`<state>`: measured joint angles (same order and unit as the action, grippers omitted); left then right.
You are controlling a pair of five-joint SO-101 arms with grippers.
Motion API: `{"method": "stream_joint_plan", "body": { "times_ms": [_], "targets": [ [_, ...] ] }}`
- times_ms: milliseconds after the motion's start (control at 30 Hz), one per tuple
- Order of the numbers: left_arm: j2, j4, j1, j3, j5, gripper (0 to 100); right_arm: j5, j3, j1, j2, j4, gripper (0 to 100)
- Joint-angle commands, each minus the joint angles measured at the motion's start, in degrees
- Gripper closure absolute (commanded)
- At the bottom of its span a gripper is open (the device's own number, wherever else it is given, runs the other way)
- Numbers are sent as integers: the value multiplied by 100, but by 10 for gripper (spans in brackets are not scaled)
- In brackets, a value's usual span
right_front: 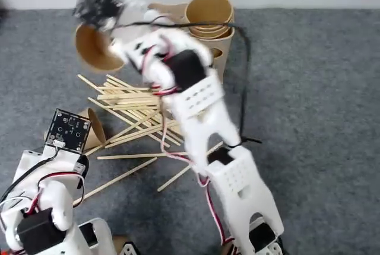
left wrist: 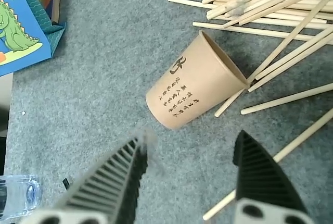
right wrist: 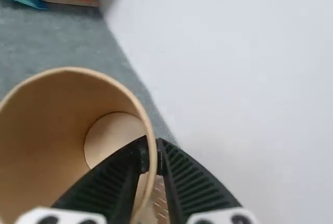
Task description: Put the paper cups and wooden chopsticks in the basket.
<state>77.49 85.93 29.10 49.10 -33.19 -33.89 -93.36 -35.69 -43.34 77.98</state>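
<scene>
Our left claw spread wide, tan paper cup just beyond it, lying on side, mouth touching wooden chopsticks heap. Our right claw pinches rim of second cup, held left of basket. We note grey felt-like mat, white wall. Cups smooth, tapered; sticks thin, pale.

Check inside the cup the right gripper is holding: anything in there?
The paper cup shows a bare bottom and one finger of the right gripper, pinching its wall. The gripper hides the part behind it.
</scene>
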Motion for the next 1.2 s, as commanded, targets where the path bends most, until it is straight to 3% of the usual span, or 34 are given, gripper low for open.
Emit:
{"method": "stream_joint_plan", "body": {
  "times_ms": [0, 233, 567, 733, 1167],
  "targets": [
    [35, 35, -18, -48, -18, 742, -132, -290, 602, 637, -4, 991],
    [35, 35, -18, -22, -18, 742, -114, -290, 1569, 1314, -4, 991],
    [35, 35, -18, -22, -18, 742, -97, -264, 2097, 1947, 189, 991],
    [35, 35, -9, -22, -18, 742, 932, -255, 2360, 1930, 980, 991],
    [35, 35, -9, -22, -18, 742, 3182, -264, 3090, 1121, 127, 991]
  ]
}}
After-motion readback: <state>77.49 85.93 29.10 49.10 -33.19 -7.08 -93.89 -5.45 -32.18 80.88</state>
